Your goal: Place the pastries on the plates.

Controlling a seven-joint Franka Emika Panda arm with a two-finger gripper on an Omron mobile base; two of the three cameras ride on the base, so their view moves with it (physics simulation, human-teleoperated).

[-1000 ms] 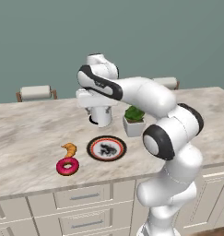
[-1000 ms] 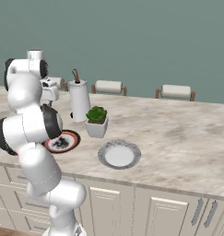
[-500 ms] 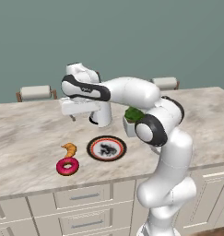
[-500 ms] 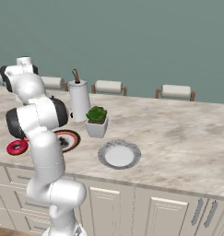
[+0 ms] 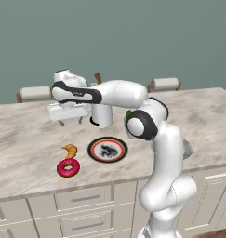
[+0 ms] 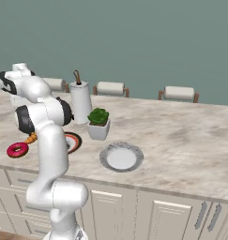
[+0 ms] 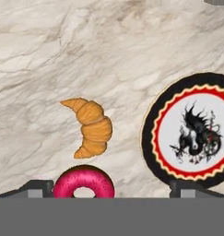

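My two-finger gripper (image 5: 70,122) hangs spread wide, holding nothing. Below lie a ridged, curved golden-orange croissant (image 7: 90,126) and a pink-frosted ring donut (image 7: 84,183), near the dark-rimmed, red-edged plate (image 7: 192,133).

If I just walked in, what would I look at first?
Probably the big white robot arm stretching over the marble counter, its end effector in the air above the pastries. Next, the bright pink donut near the counter's front edge, with the golden croissant just behind it. Right beside them sits the dark-rimmed, red-edged plate.
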